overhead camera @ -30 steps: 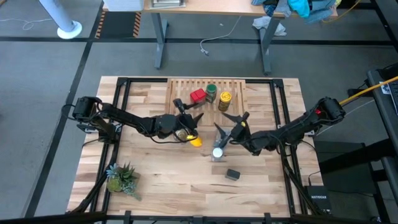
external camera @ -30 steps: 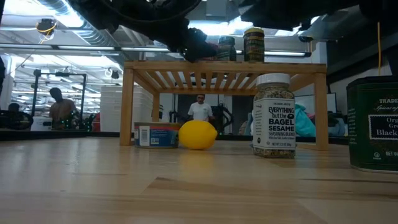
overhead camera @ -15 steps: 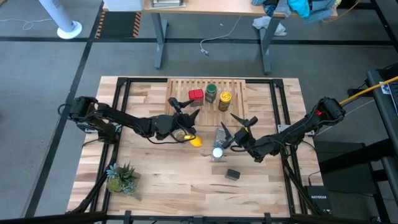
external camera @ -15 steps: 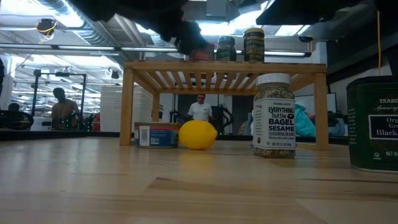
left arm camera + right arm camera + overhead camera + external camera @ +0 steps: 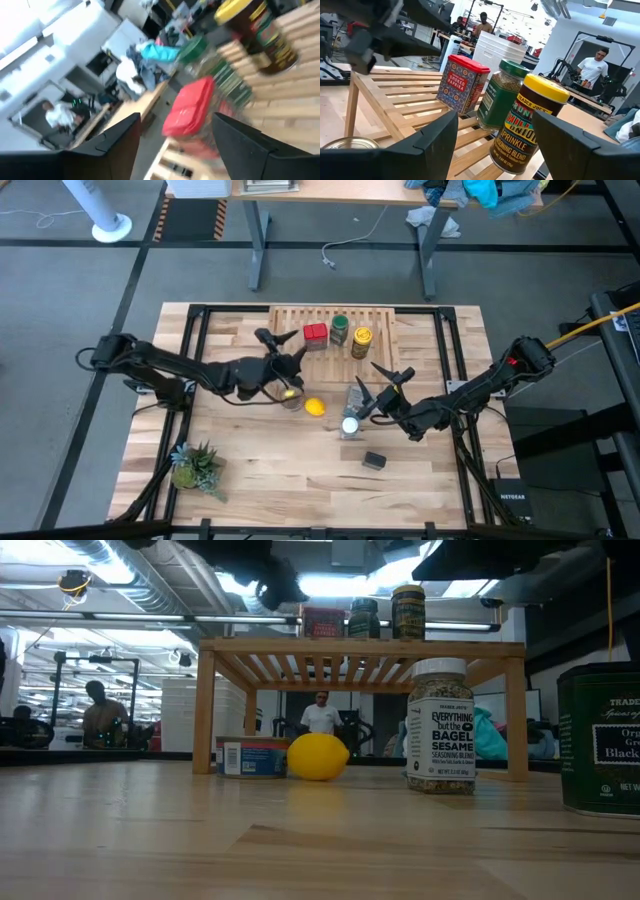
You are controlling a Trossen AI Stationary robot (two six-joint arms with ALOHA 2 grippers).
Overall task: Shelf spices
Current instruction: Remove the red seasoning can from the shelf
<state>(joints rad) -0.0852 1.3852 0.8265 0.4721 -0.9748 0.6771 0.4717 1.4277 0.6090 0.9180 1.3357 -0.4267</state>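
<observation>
Room: a workshop with desks and people well behind the butcher-block table (image 5: 250,480).
Shelf: the shelf (image 5: 290,320) stands at the far middle of the table, its long side running left to right.
On the shelf: the red tin (image 5: 316,333), the green-lidded jar (image 5: 339,330) and the yellow-lidded jar (image 5: 361,340) stand upright in a row on the slats.
Still on the table: the white-lidded jar (image 5: 350,425) stands upright in front of the shelf; the dark grey tin (image 5: 374,461) sits nearer the front edge.
Not spices: a lemon (image 5: 315,407) and a round silver tin (image 5: 245,756) lie by the shelf's front.
Right gripper: the right gripper (image 5: 380,385) hangs with fingers apart and empty, just beside and above the white-lidded jar.
Left gripper: the left gripper (image 5: 277,346) is at the shelf's left front, fingers apart and empty, the red tin ahead of it.
Key relation: the white-lidded jar lies just on the near-left of the right gripper, so I judge that arm the nearer one for the next pick.
</observation>
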